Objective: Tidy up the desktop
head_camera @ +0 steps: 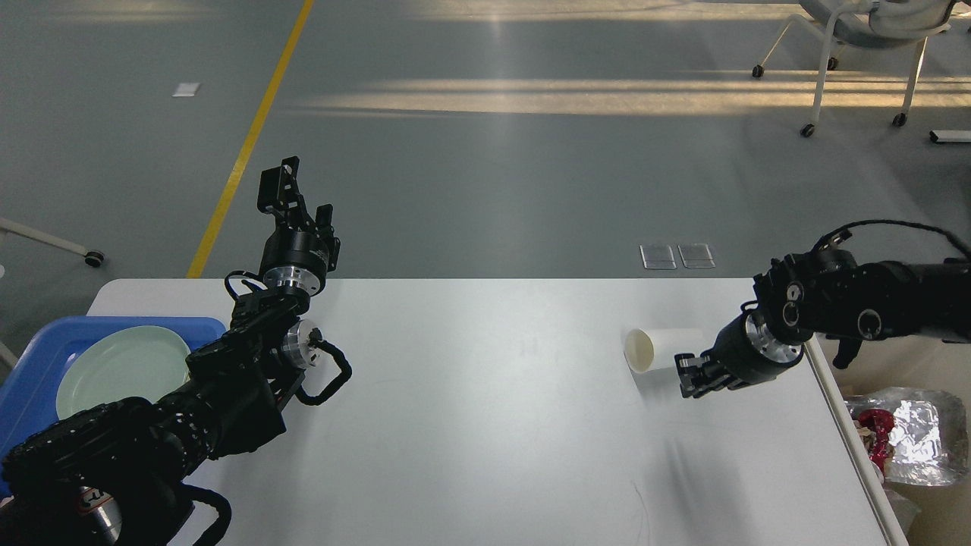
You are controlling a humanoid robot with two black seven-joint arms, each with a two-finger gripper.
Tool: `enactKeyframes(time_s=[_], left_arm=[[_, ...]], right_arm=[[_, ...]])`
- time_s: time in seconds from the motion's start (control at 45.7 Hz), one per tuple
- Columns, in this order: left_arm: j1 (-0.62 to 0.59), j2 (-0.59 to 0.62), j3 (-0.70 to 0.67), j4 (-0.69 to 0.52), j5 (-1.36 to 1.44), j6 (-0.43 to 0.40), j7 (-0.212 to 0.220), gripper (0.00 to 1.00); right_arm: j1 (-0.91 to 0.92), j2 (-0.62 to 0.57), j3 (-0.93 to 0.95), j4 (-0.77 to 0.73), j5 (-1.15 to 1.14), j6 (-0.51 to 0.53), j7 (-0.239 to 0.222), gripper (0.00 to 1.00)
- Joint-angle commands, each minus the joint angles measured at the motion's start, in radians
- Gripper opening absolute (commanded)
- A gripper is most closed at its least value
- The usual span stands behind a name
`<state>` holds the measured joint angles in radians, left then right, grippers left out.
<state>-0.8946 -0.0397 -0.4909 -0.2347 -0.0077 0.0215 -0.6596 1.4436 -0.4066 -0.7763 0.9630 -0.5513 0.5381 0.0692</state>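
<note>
- Just beyond the right gripper (692,373), the white paper cup (658,349) sits tilted on its side, open mouth turned to the left, its base end near the black fingertips; the jaws have opened, so my reading is no pinch on the cup, though the dark fingers blur together and the gap itself is hard to make out
- Under that gripper lies the desktop (485,394), the large smooth white rectangular tabletop, and a faint soft shadow below suggests the cup is resting on it
- Behind the gripper, on its wrist side past the table's right edge, crumpled silver foil and red scraps (899,444) lie in what seems to be a waste bin; a fair guess is that the cup belongs there
- To do this well: take the cup in a light pinch, since thin paper walls will buckle; swing back over the edge with the cup held high enough to clear it; let go only once fully above the rubbish
- Far across the table from that gripper, the left gripper (292,193) is raised upright beyond the far edge, fingers parted and holding nothing
- Nearer its own arm, a pale green round plate (121,368) rests inside a blue plastic tray (45,356), well apart from the cup
</note>
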Motion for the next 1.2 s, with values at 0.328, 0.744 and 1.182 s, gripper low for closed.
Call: enactKeyframes(time_s=[0.328, 0.744, 1.182], left_arm=[[0.000, 0.000, 0.000, 0.000, 0.000, -0.001, 0.000, 0.98], [0.000, 0.000, 0.000, 0.000, 0.000, 0.000, 0.000, 0.98], [0.000, 0.000, 0.000, 0.000, 0.000, 0.000, 0.000, 0.98]], right_arm=[[0.119, 0.052, -0.014, -0.161, 0.475, 0.081, -0.031, 0.92], [0.471, -0.126, -0.008, -0.044, 0.530, 0.422, -0.043, 0.94], [0.166, 0.107, -0.026, -0.369, 0.789, 0.422, -0.074, 0.96]])
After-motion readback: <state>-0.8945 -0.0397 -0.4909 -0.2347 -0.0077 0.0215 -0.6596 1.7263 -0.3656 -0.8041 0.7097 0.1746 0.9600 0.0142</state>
